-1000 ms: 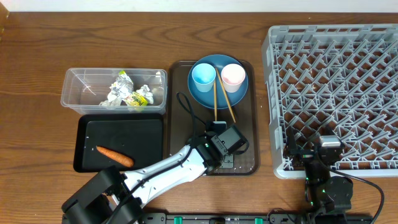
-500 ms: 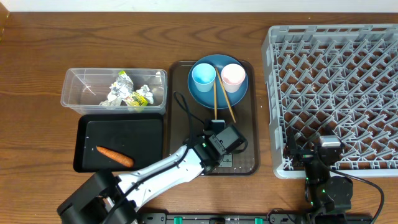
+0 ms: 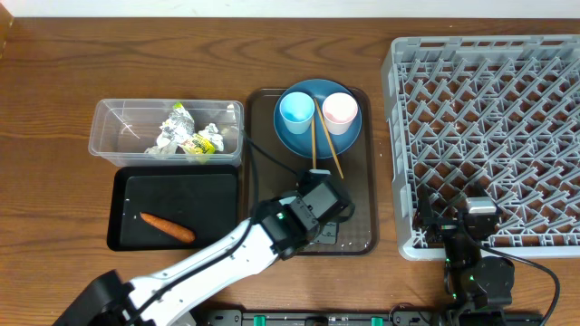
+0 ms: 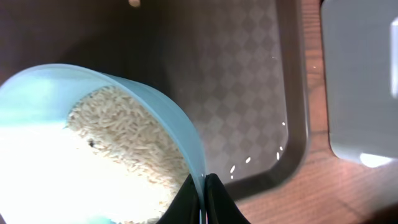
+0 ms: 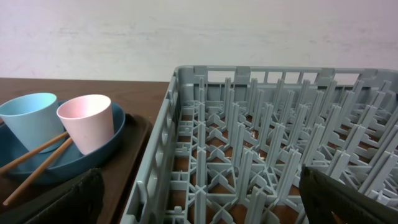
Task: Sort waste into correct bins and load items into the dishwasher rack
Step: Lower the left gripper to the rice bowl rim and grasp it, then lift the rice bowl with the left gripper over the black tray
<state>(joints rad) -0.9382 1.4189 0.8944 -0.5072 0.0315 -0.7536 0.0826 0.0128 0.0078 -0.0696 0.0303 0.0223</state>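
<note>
The left gripper (image 4: 203, 198) is pinching the rim of the pale blue bowl (image 4: 93, 93), its two fingers pressed together on the thin wall at the bottom centre of the left wrist view. This is probably because a rim grip lets the bowl be carried and tipped. The rice (image 4: 130, 137) is lying heaped inside, so the bowl likely needs emptying before racking. It is sitting over the lower end of the dark brown serving tray (image 3: 263, 163), mid-frame overhead and mostly hidden under the arm. At left, the carrot (image 3: 168, 228) is lying in the black tray (image 3: 172, 195), while the tissue (image 3: 168, 136) and wrapper (image 3: 199, 143) are sitting in the clear tub (image 3: 118, 122), so the rice seems bound for the carrot's side. The light blue cup (image 3: 296, 109), pink cup (image 3: 340, 110) and chopsticks (image 3: 326, 149) are waiting on the dark blue plate (image 3: 313, 92) at upper centre. The right gripper (image 5: 205, 198) is hanging spread wide and empty at the near edge of the dishwasher rack (image 3: 489, 118) at right.
</note>
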